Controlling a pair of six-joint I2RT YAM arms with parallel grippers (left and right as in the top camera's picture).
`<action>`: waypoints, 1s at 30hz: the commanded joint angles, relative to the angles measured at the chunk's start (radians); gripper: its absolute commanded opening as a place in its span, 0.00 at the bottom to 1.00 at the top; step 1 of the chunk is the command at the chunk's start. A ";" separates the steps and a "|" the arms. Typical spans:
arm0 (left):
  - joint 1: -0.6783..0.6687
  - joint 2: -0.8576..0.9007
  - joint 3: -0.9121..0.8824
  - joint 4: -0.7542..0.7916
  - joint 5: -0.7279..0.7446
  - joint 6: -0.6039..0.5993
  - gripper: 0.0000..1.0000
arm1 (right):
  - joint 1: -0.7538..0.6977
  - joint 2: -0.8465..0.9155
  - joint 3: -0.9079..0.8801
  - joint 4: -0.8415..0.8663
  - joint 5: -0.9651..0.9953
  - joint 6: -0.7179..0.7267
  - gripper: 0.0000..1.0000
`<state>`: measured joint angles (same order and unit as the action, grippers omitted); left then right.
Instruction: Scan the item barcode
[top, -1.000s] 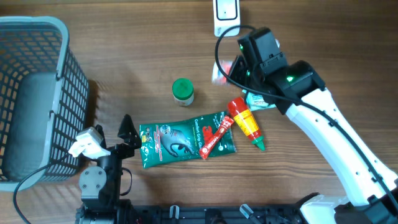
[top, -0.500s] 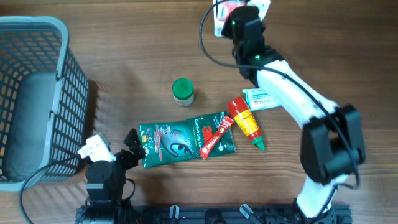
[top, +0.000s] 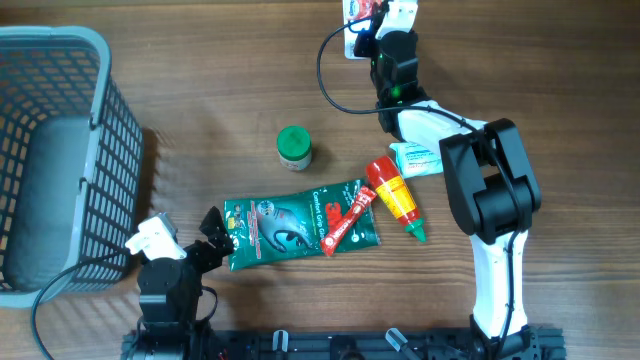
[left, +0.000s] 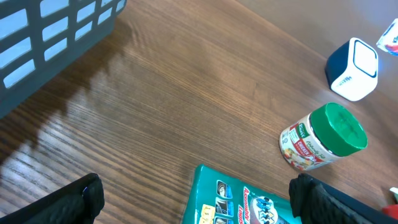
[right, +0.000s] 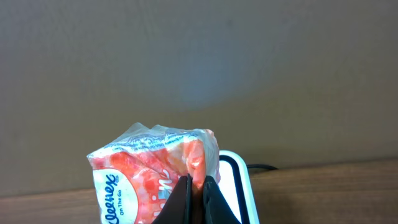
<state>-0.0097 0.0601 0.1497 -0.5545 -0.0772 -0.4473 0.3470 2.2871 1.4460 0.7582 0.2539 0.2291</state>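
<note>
Kleenex tissue pack (right: 146, 171) clamped in the right gripper (right: 198, 190), held over the white scanner (right: 239, 193), left gripper (top: 215, 232) spread wide beside the green packet (top: 285, 225), green-lidded jar (top: 294, 146) nearby

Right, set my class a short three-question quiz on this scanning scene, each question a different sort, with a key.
1. Fill the gap: the jar has a ____ lid.
2. What does the right gripper hold? A the jar; B a tissue pack; C nothing.
3. True or false: the left gripper is shut.

Key: 1 green; 2 B; 3 false.
</note>
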 joint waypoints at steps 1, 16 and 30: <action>0.006 -0.005 0.000 -0.003 0.009 -0.006 1.00 | -0.006 -0.079 0.006 -0.059 -0.016 -0.029 0.04; 0.006 -0.005 0.000 -0.003 0.009 -0.006 1.00 | -0.634 -0.378 0.005 -0.901 0.453 0.068 0.04; 0.006 -0.005 0.000 -0.003 0.009 -0.006 1.00 | -1.041 -0.298 0.030 -1.025 0.002 0.063 1.00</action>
<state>-0.0097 0.0601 0.1497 -0.5545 -0.0772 -0.4477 -0.7097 2.1349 1.4479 -0.2615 0.4580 0.2836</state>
